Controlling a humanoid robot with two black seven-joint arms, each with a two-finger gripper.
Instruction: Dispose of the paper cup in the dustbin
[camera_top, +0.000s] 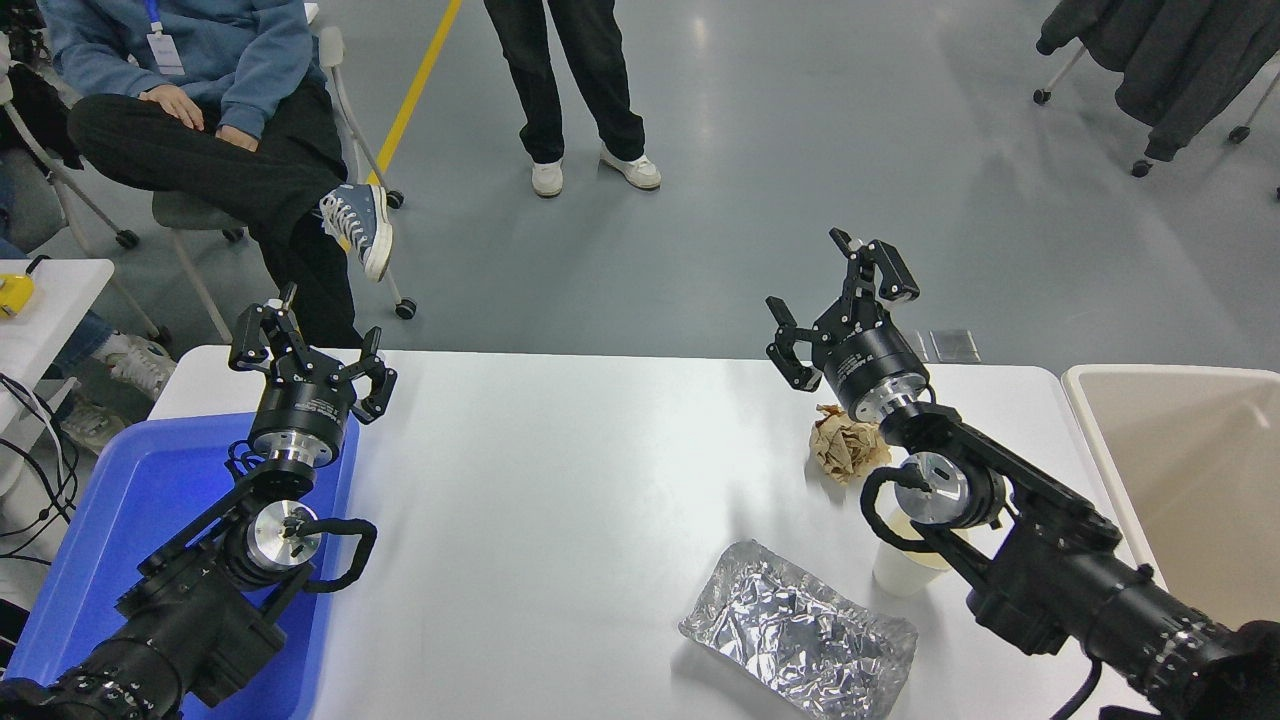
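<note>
The white paper cup (903, 567) stands upright on the white table (580, 480) at the right, partly hidden under my right arm's wrist. My right gripper (838, 300) is open and empty, raised above the table's far edge, well beyond the cup. The beige dustbin (1180, 470) stands at the table's right end, to the right of the cup. My left gripper (308, 345) is open and empty, parked at the lower left over the blue tray.
A crumpled brown paper ball (845, 445) lies just behind the cup. A crinkled silver foil bag (798, 630) lies in front of the cup to its left. A blue plastic tray (120, 520) sits at the left. People sit and stand beyond the table.
</note>
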